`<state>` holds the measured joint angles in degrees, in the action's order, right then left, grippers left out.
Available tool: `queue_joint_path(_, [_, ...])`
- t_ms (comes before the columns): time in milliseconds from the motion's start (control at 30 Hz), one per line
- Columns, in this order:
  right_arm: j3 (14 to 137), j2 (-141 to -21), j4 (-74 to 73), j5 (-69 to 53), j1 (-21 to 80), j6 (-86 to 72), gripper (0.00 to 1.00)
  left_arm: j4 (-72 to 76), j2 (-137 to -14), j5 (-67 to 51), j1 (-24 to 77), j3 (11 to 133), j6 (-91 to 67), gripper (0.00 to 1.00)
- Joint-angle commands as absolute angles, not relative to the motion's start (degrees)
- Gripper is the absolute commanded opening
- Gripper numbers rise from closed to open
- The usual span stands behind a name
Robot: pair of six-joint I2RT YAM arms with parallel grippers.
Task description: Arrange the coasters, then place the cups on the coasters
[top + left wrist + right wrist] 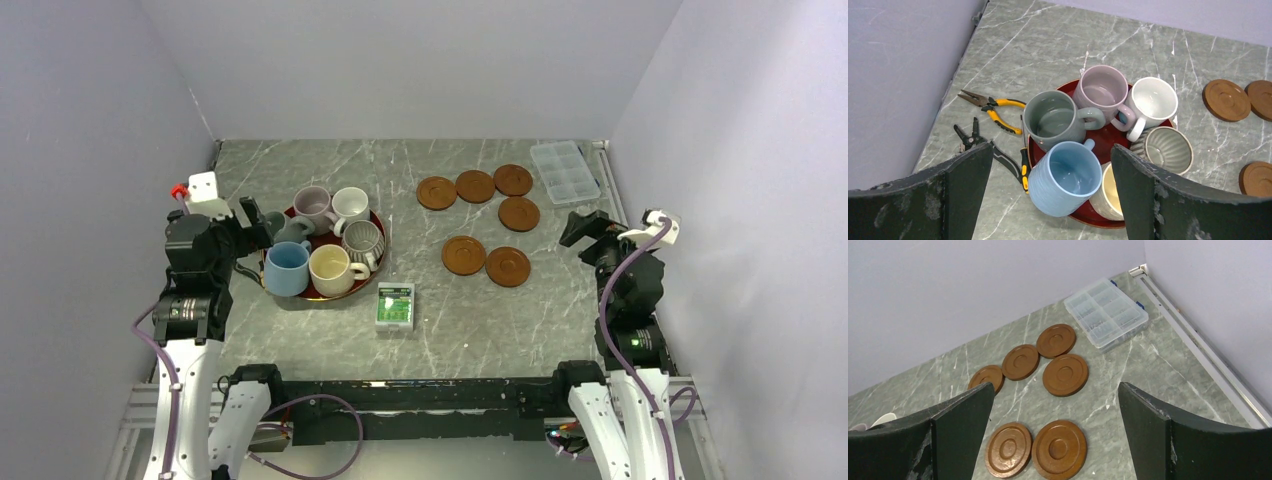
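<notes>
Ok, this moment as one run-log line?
left hand: open, empty, beside tray | right hand: open, empty, right of coasters | cups: six, grouped on tray | coasters: six bare on table

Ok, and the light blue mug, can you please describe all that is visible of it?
The light blue mug is glossy, ceramic by its look, with fine ridges outside and one small handle on its far side, near the grey-green mug. It stands upright and empty at the near left edge of the dark red tray, close against the cream mug; whether they touch I cannot tell. Nothing grips it.
</notes>
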<state>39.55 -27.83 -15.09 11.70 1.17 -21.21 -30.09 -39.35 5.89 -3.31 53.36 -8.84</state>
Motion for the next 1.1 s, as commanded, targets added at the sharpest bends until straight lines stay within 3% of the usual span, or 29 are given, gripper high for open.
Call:
queue_joint_path(0, [39.83, -26.39, -13.8, 11.72, 1.12, -21.2, 1.0, -27.01, -38.42, 7.8, -3.56, 54.1, -11.16, 0.94])
queue_joint_path(267, [39.58, -27.89, -13.33, 10.18, 1.06, -19.83, 1.0, -24.89, -41.03, 2.56, -3.45, 53.98, -9.41, 0.94])
queue_joint_path(433, [40.53, -34.62, -12.85, 1.78, 1.08, -17.4, 0.99, -28.22, -48.95, 3.83, -3.51, 63.31, -13.82, 0.94])
queue_joint_path(600, [42.47, -46.74, -13.85, -8.58, 1.27, -16.43, 0.87, -27.52, -55.99, 1.86, -3.46, 68.93, -16.52, 0.94])
queue_joint_path(733, [44.93, -55.64, -13.32, -13.01, 2.62, -16.83, 0.83, -25.37, -56.72, 1.45, -3.52, 64.6, -14.38, 0.94])
queue_joint_path(1067, [61.59, -84.53, -8.79, -5.07, 16.11, -16.04, 0.8, -23.23, -57.03, -1.83, -1.25, 59.02, -11.08, 0.94])
